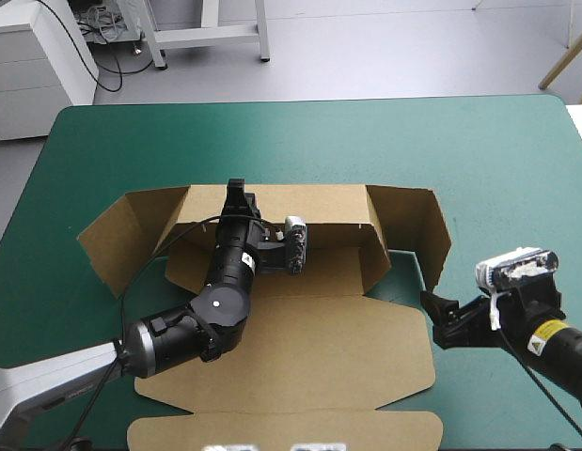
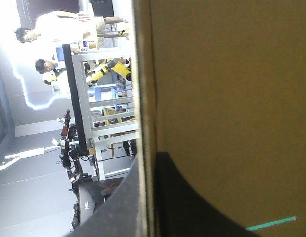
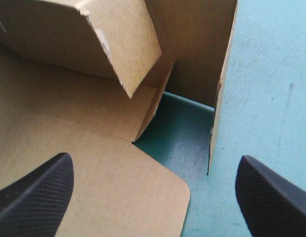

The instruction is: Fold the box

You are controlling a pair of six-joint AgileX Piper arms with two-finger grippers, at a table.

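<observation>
Cardboard of the brown box point(image 2: 232, 98) fills the left wrist view, the top edge of its raised rear wall clamped thin in the left hand point(image 2: 147, 163). Only the high view shows the whole sheet in the middle of the table point(image 1: 366, 141), lid flat, side flaps half up. The right hand point(image 3: 155, 158) is spread wide, holding nothing, with a rounded lid corner and an upright flap just ahead of it.

Teal-green table cover point(image 1: 300, 141), flat and smooth, with rounded corners at the far edge.
</observation>
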